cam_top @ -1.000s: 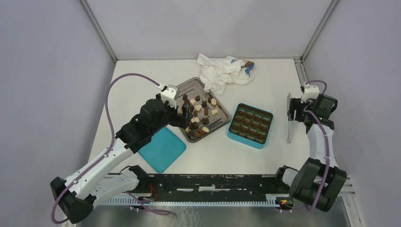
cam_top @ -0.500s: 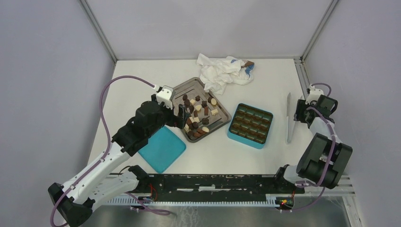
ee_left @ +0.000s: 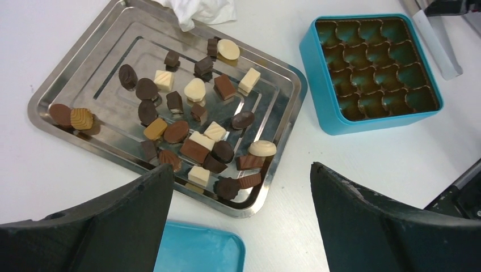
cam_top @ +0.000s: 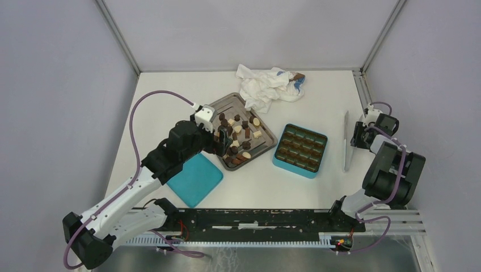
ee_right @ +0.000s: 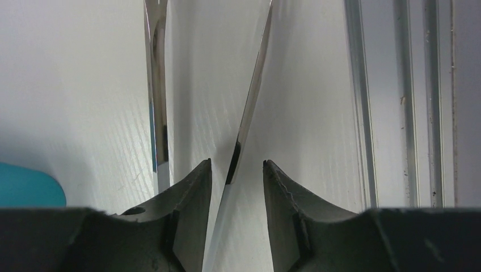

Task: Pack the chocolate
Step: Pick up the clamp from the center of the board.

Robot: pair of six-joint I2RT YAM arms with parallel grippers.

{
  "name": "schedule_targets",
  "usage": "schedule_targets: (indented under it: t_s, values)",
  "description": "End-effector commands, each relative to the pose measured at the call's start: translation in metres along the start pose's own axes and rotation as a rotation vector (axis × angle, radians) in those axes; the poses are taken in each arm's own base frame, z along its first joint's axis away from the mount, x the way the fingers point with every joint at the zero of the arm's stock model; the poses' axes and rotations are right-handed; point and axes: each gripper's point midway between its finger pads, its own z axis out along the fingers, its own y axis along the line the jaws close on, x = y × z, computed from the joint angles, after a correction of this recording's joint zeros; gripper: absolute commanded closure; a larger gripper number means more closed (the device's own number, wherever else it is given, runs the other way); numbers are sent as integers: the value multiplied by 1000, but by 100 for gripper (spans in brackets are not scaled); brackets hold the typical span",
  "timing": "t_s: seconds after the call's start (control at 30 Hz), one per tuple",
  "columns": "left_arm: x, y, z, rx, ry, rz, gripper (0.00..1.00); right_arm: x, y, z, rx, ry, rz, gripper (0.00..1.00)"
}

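Note:
Many small chocolate pieces, dark, light brown and cream, lie scattered in a steel tray; they also show in the left wrist view. A teal box with empty moulded cells stands to the tray's right, also seen from the left wrist. My left gripper hovers open and empty over the tray's near corner. My right gripper is low at the right edge beside metal tongs. Its jaws stand slightly apart with one blade of the tongs between them.
The teal lid lies flat near the tray's front left, under my left arm. A crumpled white cloth with blue marks lies behind the tray. An aluminium rail runs along the table's right edge.
The right arm has folded back and its wrist has moved down, staying by the tongs. The left gripper drifted slightly over the tray's near side, still open.

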Motion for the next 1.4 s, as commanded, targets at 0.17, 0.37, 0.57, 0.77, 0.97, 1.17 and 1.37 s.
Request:
schedule_targets:
  t_s: [0.17, 0.37, 0.57, 0.77, 0.97, 1.17, 1.37]
  values:
    - [-28, -27, -13, 129, -95, -122, 7, -17, -9, 14, 33, -19, 6, 69]
    - [-32, -41, -24, 207, -140, -213, 7, -12, -11, 15, 44, -8, 13, 85]
    - [-42, -72, -36, 403, -220, -337, 7, -24, -17, 3, 53, -57, 24, 100]
    - [-55, -104, -53, 616, -313, -401, 6, -61, -8, -36, -22, -230, 20, 100]
    - [-65, -121, -69, 709, -421, -307, 6, -99, 56, -93, -342, -457, -61, 100]
    - [-77, -136, -76, 768, -539, -215, 0, -105, 140, -149, -775, -551, -189, 100]
    - [-84, -152, -60, 789, -575, -166, 0, -102, 208, -198, -1051, -533, -295, 100]
